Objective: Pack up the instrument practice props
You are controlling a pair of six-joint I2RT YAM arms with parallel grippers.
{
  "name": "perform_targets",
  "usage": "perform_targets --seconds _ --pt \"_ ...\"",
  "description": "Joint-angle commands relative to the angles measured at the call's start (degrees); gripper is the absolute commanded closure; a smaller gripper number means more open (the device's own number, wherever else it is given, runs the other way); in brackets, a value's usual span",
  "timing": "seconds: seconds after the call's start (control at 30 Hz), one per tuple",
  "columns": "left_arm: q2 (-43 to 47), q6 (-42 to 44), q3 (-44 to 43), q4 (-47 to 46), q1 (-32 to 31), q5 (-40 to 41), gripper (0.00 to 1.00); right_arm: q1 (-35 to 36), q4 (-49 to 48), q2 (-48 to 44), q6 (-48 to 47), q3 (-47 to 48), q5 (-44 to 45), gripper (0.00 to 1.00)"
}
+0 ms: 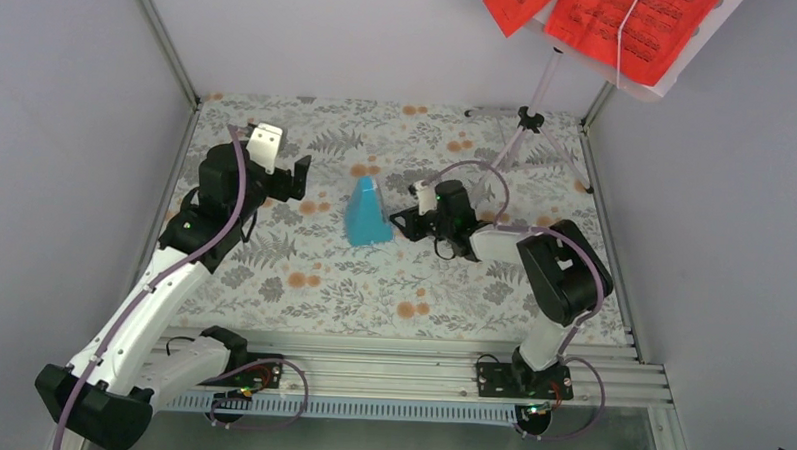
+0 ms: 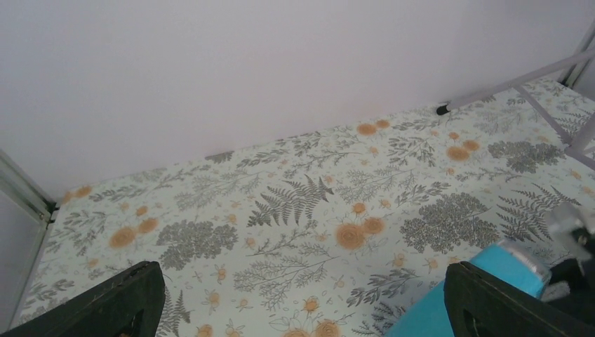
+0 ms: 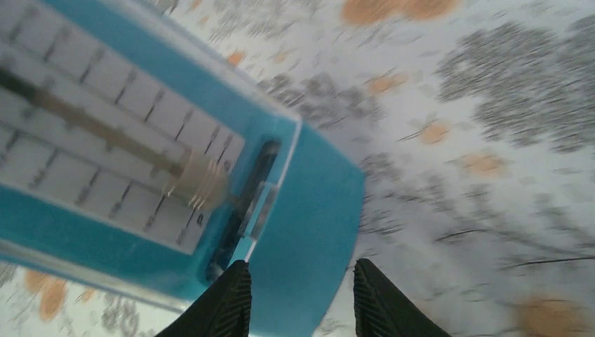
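Sitting near the middle of the floral tabletop [image 1: 302, 282], the light-blue metronome [image 1: 367, 216] is showing as a wedge whose long axis is running from a broad near end to a narrow far end; it is probably standing on its base, though the top view is not settling that. The right tool [image 1: 407, 222] is lying just beside it on its right, level with the broad end and pointing leftward at it. In the right wrist view that tool's jaws are standing apart, with a blue corner beside the white scaled face lying between the fingers [image 3: 228, 302]; whether the pads are touching the body is not showing, and the picture is smearing with motion. The left tool [image 1: 298, 178] is hanging to the metronome's left and a little farther back, spread wide and grasping nothing, with only the wedge's edge entering its wrist view at lower right. So the right arm is looking nearer and better placed for the pickup, and squeezing across the base corner is seeming the likely next step. Standing well apart at the far right corner, the lilac music stand [image 1: 526, 117] is carrying the red sheet-music pages [image 1: 622, 23].
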State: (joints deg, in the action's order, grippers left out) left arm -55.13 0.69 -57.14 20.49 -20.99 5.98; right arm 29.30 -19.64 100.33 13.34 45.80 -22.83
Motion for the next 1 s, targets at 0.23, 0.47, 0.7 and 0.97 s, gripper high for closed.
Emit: perform_targets --seconds 0.23,0.47,0.7,0.97 --pt "1.5 -1.0 0.1 -0.9 0.0 2.6 0.01 14.0 -3.9 2.6 5.2 2.2 -2.9 0.64" --pt "0.8 0.2 -0.3 -0.8 0.1 3.9 0.01 11.9 -7.0 -3.8 5.9 -2.8 -0.6 0.57" --pt "1.0 1.5 1.8 -2.8 0.1 4.6 0.01 7.5 -2.5 -5.6 -3.9 -2.8 -3.6 0.5" --pt "0.6 3.5 2.2 -4.1 0.1 6.1 0.01 7.5 0.1 7.9 -16.0 6.8 -7.6 0.54"
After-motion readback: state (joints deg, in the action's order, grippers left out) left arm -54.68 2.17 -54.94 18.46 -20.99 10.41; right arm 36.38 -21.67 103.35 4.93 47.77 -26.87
